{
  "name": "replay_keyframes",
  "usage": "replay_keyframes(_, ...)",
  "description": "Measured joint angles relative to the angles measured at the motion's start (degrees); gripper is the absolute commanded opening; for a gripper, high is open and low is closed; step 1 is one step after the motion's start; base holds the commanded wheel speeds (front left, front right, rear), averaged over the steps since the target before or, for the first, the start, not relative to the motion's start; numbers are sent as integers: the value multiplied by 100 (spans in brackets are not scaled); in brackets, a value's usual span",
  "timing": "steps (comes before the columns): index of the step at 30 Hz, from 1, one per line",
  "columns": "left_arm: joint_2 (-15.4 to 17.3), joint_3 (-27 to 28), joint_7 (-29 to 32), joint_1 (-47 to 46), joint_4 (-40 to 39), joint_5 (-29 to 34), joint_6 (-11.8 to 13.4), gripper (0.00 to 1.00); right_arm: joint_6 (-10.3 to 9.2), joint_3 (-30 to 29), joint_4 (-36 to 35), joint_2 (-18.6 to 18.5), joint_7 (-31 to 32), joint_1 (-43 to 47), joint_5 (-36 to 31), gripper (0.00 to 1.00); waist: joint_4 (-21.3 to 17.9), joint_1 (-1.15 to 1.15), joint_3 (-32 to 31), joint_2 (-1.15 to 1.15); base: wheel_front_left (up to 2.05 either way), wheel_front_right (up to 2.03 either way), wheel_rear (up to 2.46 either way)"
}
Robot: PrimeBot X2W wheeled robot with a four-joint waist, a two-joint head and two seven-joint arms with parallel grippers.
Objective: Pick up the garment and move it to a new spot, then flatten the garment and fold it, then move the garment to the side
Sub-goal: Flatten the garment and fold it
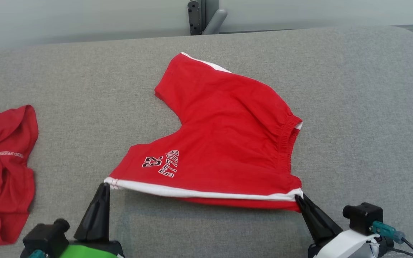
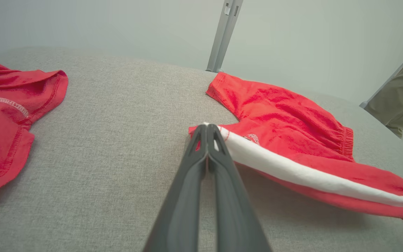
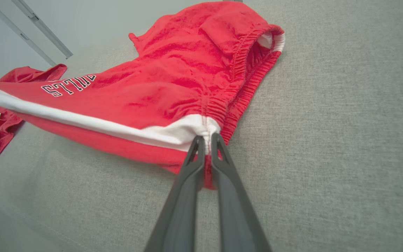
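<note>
Head view: left gripper (image 1: 105,186), right gripper (image 1: 298,198) clamped shut on garment (image 1: 228,136) corners; soft, light cloth, we judge. Corners grip best.

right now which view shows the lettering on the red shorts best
The head view: the lettering on the red shorts lies whole and sharp there, though upside down. The right wrist view catches it slanted and in part; the left wrist view gives a sliver.

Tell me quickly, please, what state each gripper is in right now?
Left gripper: shut on the red shorts, pinching one near corner.
Right gripper: shut on the red shorts, pinching the other near corner.
</note>
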Motion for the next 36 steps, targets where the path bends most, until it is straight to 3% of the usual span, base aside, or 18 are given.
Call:
replay_keyframes(8,218,-89,123,-1644,267,229,-345,0,0,-659,-240,571,289,-758,7,0,-94,0,365,0,0,0,0)
replay_keyframes(18,152,-405,178,-4432,1889,220,-783,0,0,-1100,321,995,289,-2335,-188,0,-296,0,1078,0,0,0,0)
replay_keyframes(27,54,-783,-98,-6296,4003,191,-889,0,0,-1005,1167,1072,-90,-3335,-32,0,-586,1,1710,0,0,0,0)
replay_keyframes(36,37,-1050,-505,-7251,5694,33,-907,0,0,-495,1876,1079,-581,-3876,436,0,-960,1,2080,0,0,0,0)
